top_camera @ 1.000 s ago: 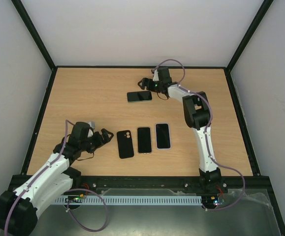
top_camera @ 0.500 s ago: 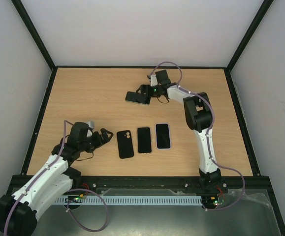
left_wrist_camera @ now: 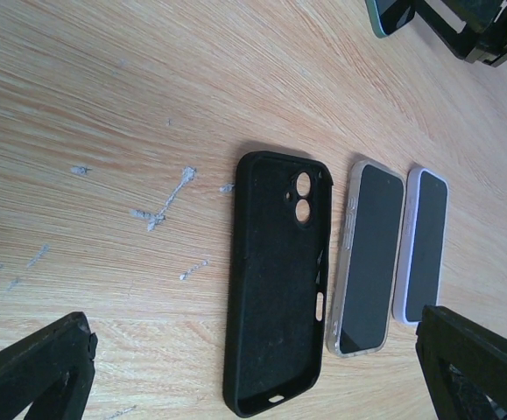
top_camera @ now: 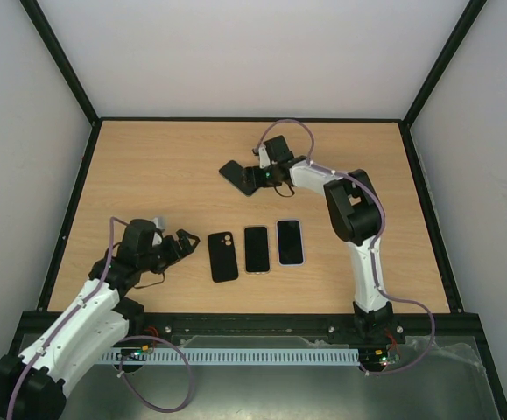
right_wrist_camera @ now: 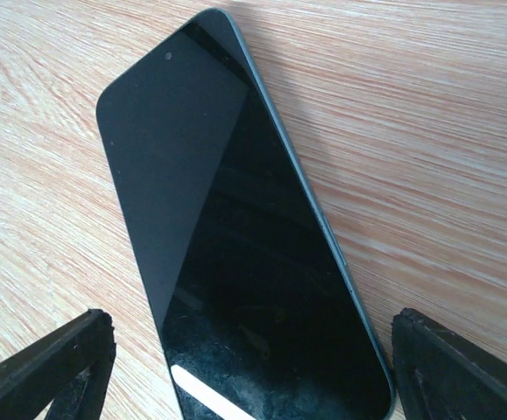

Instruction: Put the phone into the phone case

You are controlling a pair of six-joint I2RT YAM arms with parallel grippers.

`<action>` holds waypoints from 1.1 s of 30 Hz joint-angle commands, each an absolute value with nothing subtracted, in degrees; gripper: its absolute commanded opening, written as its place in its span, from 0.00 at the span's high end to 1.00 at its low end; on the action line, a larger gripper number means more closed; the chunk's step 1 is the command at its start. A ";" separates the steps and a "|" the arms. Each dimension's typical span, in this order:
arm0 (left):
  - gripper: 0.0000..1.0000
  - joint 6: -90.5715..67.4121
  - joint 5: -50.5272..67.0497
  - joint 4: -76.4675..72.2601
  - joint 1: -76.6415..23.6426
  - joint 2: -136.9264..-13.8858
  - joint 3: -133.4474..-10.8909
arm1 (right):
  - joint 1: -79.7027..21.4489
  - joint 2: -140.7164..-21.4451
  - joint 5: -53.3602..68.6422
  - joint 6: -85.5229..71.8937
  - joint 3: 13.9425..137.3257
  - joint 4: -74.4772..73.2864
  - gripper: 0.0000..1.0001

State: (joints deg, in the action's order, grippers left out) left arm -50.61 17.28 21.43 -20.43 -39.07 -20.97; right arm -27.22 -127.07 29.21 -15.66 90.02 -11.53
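An empty black phone case (top_camera: 223,256) lies open side up at the front centre; it also shows in the left wrist view (left_wrist_camera: 279,280). My left gripper (top_camera: 172,248) is open just left of it, and in its wrist view (left_wrist_camera: 253,350) the fingers stand wide on either side of the case. A dark phone (top_camera: 234,171) lies screen up and diagonal at the back centre. My right gripper (top_camera: 257,178) is open and straddles the phone's near end (right_wrist_camera: 253,350). The phone's screen (right_wrist_camera: 235,227) fills that view. The right finger (right_wrist_camera: 463,367) is close to the phone's edge.
Two more phones lie right of the black case: one in a clear case (top_camera: 257,249) (left_wrist_camera: 367,254) and one in a pale lilac case (top_camera: 290,241) (left_wrist_camera: 424,245). White scuff marks (left_wrist_camera: 170,197) dot the wood left of the case. Black frame rails edge the table.
My right gripper has swung nearer, and the phone has turned from lying sideways to diagonal. My left arm has shifted only slightly.
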 commanded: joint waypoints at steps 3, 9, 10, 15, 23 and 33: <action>0.01 -50.71 16.51 23.55 -20.04 -37.71 -22.73 | -29.24 -128.17 22.02 -15.90 89.21 -15.98 0.16; 0.01 -50.57 16.23 23.71 -20.11 -37.71 -22.85 | -31.70 -129.40 15.64 -15.06 92.05 -16.39 0.14; 0.01 -50.62 16.04 23.80 -20.05 -37.80 -22.88 | -32.11 -129.30 14.62 -14.66 92.03 -16.01 0.13; 0.00 -50.61 15.74 23.80 -20.06 -38.17 -23.42 | -33.62 -131.00 11.23 -11.58 94.43 -16.70 0.12; 0.01 -50.73 15.54 23.23 -20.06 -38.26 -22.84 | -35.92 -134.71 9.41 -9.24 99.34 -19.43 0.09; 0.01 -50.00 15.47 23.03 -20.08 -39.87 -23.64 | -37.09 -136.84 4.07 -8.50 102.43 -22.01 0.15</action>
